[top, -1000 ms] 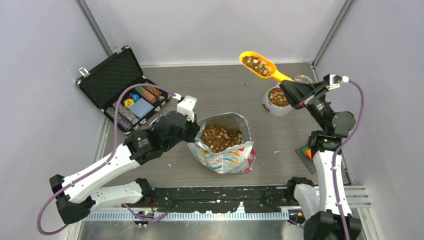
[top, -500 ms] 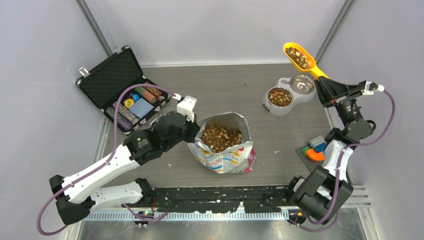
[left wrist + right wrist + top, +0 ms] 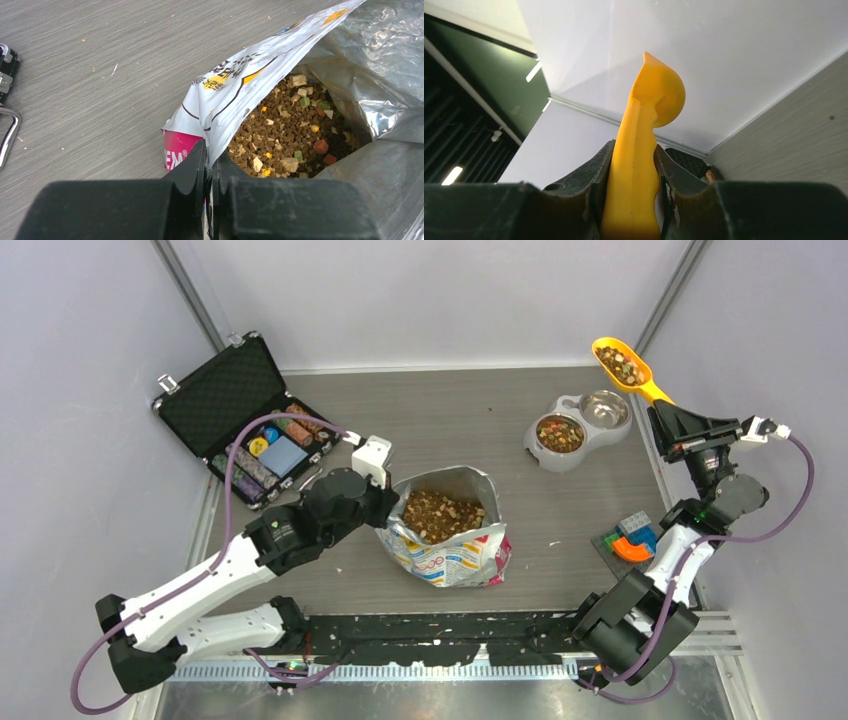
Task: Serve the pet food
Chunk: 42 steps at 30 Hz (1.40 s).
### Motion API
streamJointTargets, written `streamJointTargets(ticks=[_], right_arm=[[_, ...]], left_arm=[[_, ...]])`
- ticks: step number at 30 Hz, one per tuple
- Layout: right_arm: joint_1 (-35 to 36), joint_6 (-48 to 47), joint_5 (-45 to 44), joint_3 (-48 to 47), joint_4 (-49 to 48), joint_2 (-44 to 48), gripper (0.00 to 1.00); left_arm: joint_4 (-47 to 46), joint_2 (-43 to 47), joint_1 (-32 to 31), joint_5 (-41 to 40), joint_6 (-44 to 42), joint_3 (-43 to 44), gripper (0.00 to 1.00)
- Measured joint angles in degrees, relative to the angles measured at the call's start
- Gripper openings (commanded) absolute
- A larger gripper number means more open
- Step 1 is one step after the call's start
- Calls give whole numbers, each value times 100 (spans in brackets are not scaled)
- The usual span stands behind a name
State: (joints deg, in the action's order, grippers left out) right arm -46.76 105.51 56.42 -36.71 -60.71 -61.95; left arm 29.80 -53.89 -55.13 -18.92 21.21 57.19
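The right gripper (image 3: 664,408) is clamped on the handle of a yellow scoop (image 3: 622,364); the right wrist view shows both jaws pressed flat against the handle's sides (image 3: 634,160). The scoop head points toward 11 o'clock from the gripper and carries a small heap of pet food (image 3: 620,366). It hangs at about 1 o'clock from the double pet dish (image 3: 531,445), past the dish's bare steel compartment rather than over it. The other compartment, on the 8 o'clock side, already holds kibble.

The left gripper (image 3: 386,508) pinches the 9 o'clock lip of the foil bag (image 3: 455,555). In the left wrist view its jaws (image 3: 210,165) are nearly together, with the thin foil edge between them. The bag stands open mid-table and most of the food lies inside it (image 3: 285,135).

I judge the kibble to be light, dry, hard and loose. It will roll and spill at any tilt or jerk, so it cannot be gripped directly. It is best carried level in the scoop by the stiff handle, then tipped slowly over the dish. The foil is soft and crinkly, so a pinch on the rim should keep the mouth open.

A poker-chip case (image 3: 245,430) lies at 10 o'clock from the bag, and toy blocks (image 3: 628,538) at 3 o'clock.
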Motion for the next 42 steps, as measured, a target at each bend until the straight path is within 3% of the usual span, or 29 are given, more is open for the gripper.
streamJointTargets(ticks=[7, 42], right_arm=[[-42, -1209, -111, -2, 1152, 66, 5], [-13, -4319, -1849, -258, 1799, -2323, 5]], left_arm=[[-162, 83, 0, -44, -72, -136, 0], [-645, 304, 0, -105, -125, -514, 0]])
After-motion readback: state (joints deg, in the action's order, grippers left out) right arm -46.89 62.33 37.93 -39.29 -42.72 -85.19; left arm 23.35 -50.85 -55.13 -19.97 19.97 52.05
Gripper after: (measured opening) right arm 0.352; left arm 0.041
